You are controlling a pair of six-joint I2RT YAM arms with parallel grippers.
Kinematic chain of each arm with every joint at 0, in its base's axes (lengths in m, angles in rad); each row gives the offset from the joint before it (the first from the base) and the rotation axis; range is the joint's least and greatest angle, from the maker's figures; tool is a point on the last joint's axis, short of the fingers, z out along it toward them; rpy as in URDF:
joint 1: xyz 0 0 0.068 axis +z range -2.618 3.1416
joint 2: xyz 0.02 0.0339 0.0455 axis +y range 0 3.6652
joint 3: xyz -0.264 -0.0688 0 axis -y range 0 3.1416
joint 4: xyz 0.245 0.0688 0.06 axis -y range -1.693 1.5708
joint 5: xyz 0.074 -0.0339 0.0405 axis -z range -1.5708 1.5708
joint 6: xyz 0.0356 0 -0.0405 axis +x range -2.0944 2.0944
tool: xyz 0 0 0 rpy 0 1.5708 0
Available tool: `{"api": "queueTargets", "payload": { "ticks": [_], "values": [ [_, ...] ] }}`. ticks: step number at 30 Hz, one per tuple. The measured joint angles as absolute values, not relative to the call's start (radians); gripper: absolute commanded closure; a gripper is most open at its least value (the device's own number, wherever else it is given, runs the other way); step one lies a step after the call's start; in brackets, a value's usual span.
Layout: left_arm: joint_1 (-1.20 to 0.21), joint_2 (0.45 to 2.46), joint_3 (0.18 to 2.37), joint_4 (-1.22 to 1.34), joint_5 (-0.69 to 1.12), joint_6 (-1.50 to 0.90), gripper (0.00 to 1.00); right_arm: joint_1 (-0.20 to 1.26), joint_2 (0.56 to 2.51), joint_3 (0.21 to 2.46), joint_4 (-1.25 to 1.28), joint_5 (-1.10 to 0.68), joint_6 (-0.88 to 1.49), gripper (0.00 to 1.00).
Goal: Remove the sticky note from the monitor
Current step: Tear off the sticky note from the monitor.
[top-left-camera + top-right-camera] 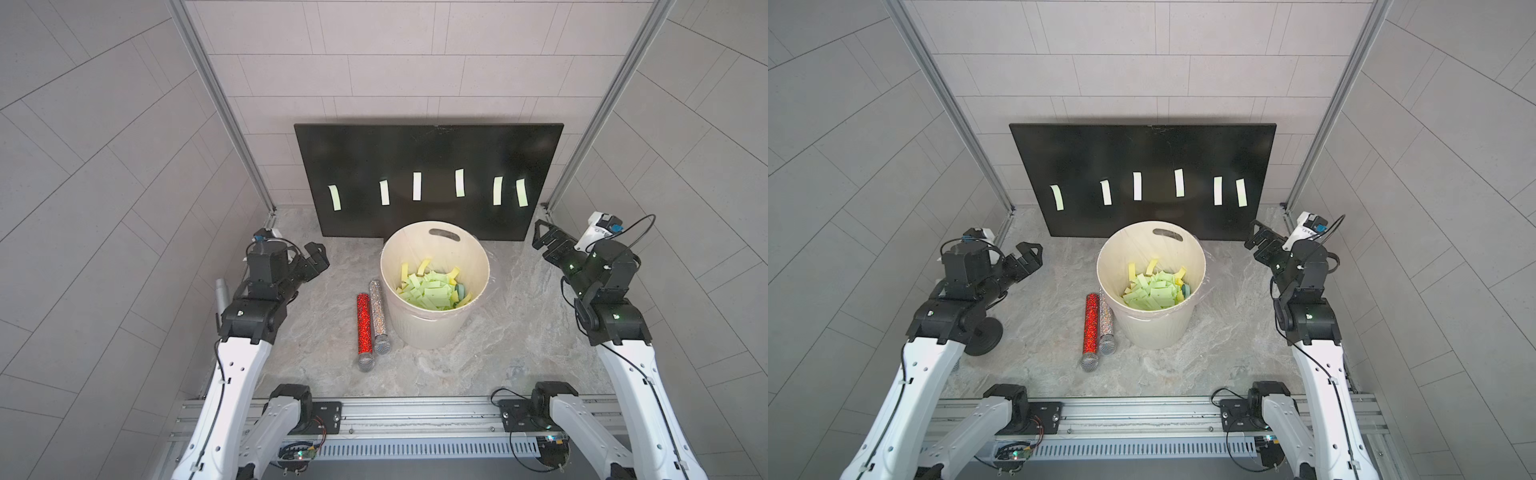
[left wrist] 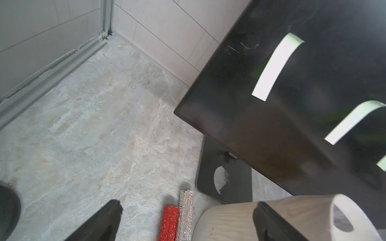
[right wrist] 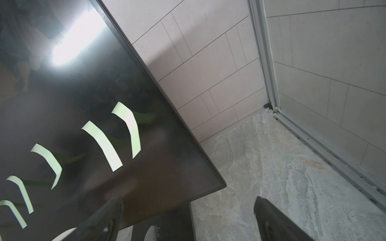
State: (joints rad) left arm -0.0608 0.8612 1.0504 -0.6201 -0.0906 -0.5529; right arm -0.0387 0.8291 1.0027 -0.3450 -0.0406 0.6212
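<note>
In both top views the monitor (image 1: 428, 153) is standing in front of the wall (image 1: 415, 83) along the back edge of the worktop (image 1: 519, 332). Six pale sticky notes (image 1: 417, 186) are hanging in a row across its lower half. A bucket (image 1: 390, 266) is standing mid-worktop, just in front of the screen, and holding a heap of paper strips (image 1: 432, 286). A red microphone (image 1: 363, 324) and a silver microphone (image 1: 379, 316) are lying side by side just beside it, toward the left edge. The left claw (image 1: 316, 254) is hovering near the left edge and the right claw (image 1: 542, 237) near the back right corner. Both are spread wide, gripping nothing and standing apart from the screen. So the step in hand is, as I judge it, the approach, since no note is being peeled yet. In the left wrist view the left claw (image 2: 188, 204) is showing its fingers wide apart with worktop and microphones between them, and the monitor's corner with two notes is lying ahead. In the right wrist view the right claw (image 3: 188, 201) is likewise gaping, and the end note (image 3: 131, 129) by the monitor's side edge is sitting closest to it, curling off the glass. The next move is probably calling for one claw to reach in, close on a curled free end without pressing the glass, and pull the strip away. Which end is stuck, I cannot tell.
</note>
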Motion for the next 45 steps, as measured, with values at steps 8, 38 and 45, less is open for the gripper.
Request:
{"api": "queueTargets", "payload": {
  "ticks": [8, 38, 45],
  "values": [
    [-0.061, 0.846, 1.062, -0.628, 0.051, -0.553, 0.0, -0.039, 0.898, 1.061, -0.32, -0.179, 0.666, 0.0],
    [-0.061, 0.828, 1.078, -0.612, 0.249, -0.575, 0.0, -0.105, 1.176, 1.14, -0.044, -0.47, 0.971, 0.29],
    [-0.06, 0.828, 1.078, -0.607, 0.259, -0.58, 0.0, -0.107, 1.212, 1.163, -0.028, -0.49, 0.997, 0.38]
  ]
}}
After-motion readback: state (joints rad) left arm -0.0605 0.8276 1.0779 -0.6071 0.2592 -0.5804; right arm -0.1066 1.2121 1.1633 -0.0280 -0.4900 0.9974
